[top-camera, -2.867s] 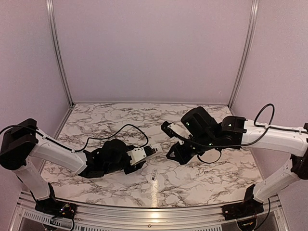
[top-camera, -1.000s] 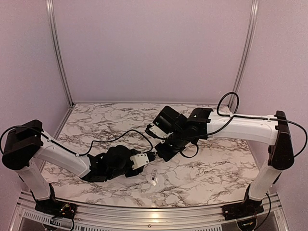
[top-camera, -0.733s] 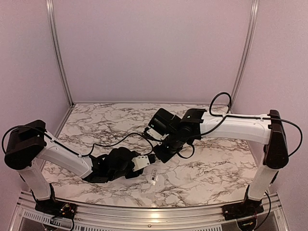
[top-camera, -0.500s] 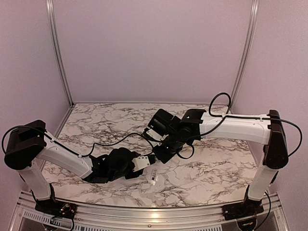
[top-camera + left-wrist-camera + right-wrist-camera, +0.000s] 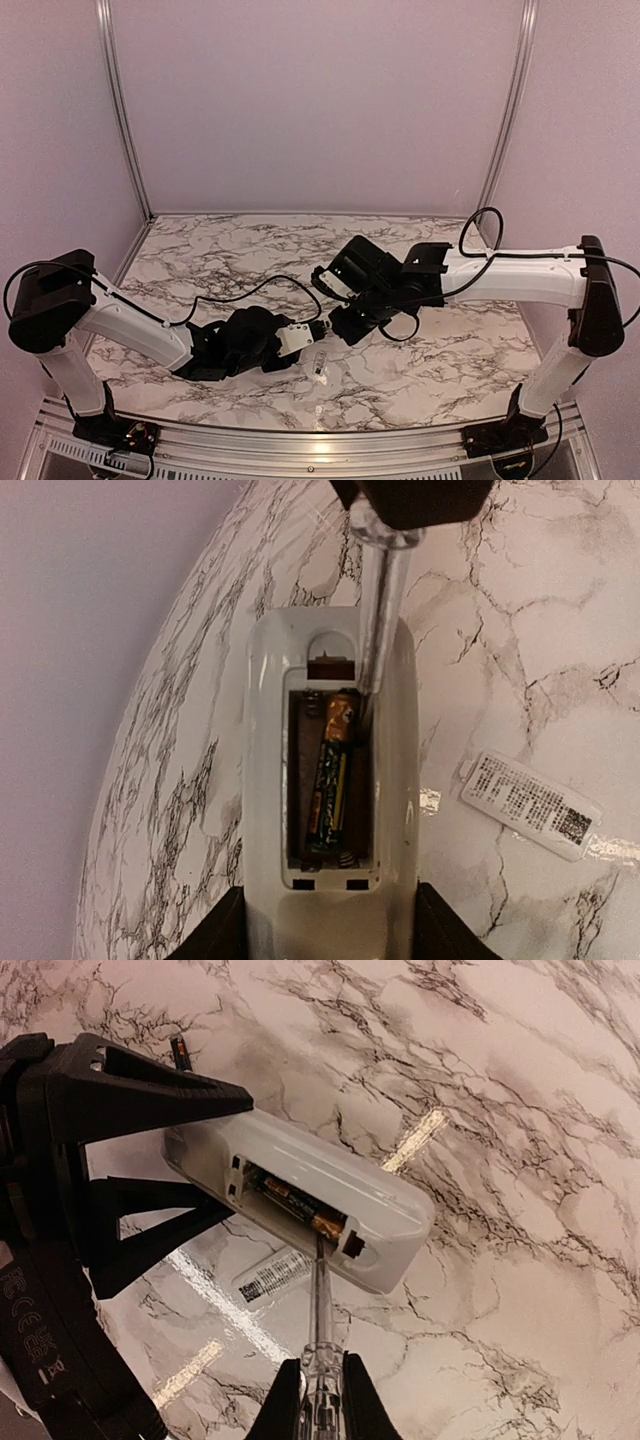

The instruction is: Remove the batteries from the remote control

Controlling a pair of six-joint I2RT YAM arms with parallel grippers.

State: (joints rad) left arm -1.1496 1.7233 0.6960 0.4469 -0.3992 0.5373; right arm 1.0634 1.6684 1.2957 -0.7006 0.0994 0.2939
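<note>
Nearest to me the cover [image 5: 320, 365] lies flat on the desk [image 5: 520, 630], its label side up, just beside the remote [image 5: 265, 780] but not touching it; I think it lies there only to be out of the way. A little farther, the left hand [image 5: 330, 920] grips the remote by its sides at one end, the fingers about half way apart because the body fills the gap between them. It holds the remote low over the desk with the open recess [image 5: 300, 780] turned up, so that the other arm can reach in from above and from the far side. In the recess I can see one battery [image 5: 330, 775], lying lengthwise with its orange end toward the far end. I cannot find a second one with certainty. The rod [image 5: 380, 610] comes in from the far side, and its tip stands at this orange end, between the battery and the wall of the recess. In my judgement this is the place to lever the battery up against its spring. Farthest, the right hand [image 5: 315, 1400] is closed tight on the clear handle of the rod and keeps it at a wide angle to the remote. The risk I see is that the tip slips, or that the remote turns in the left grip.
</note>
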